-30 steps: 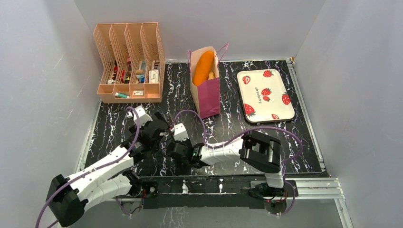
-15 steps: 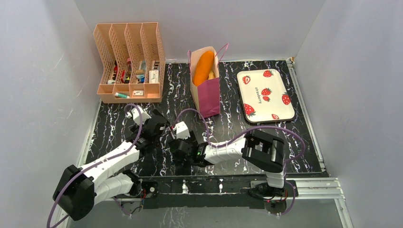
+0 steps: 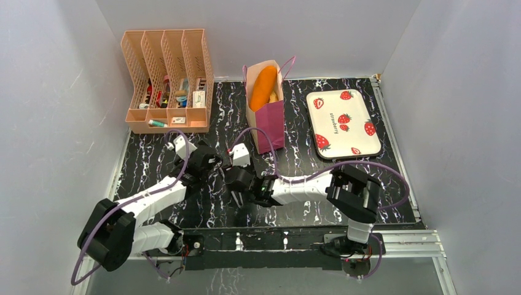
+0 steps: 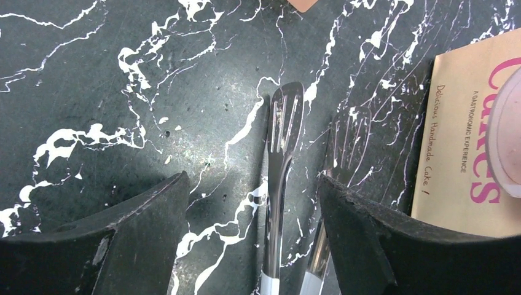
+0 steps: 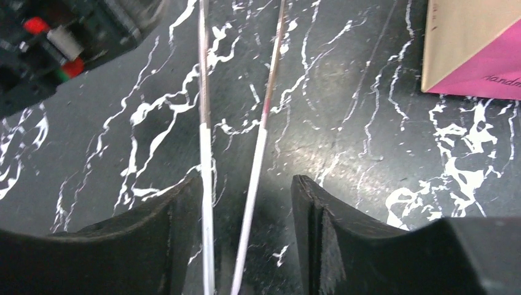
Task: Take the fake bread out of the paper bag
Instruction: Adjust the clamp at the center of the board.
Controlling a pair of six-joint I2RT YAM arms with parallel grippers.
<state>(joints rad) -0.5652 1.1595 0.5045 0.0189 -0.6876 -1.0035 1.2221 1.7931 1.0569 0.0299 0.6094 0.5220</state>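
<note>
the tan face of the paper bag [image 4: 458, 141] carries large pink letters, partly hidden at the frame edge, that look like "cakes". beside them is small dark print, "a gastronomic experience", and a script line, "delicious handmade cake !". the bag's maroon part has a small line beginning "handma", the rest unreadable. the tray [image 3: 343, 123] near the far right corner of the desk [image 3: 393, 184] reads "strawberry".

— Where's the paper bag [image 3: 268, 126]?
— Standing upright just left of the strawberry tray [image 3: 343, 123]. It's tan on top and maroon below, with thin pink string handles.
— And the bread [image 3: 263, 87]?
— An orange loaf inside the bag, leaning, its end poking out of the open top.
</note>
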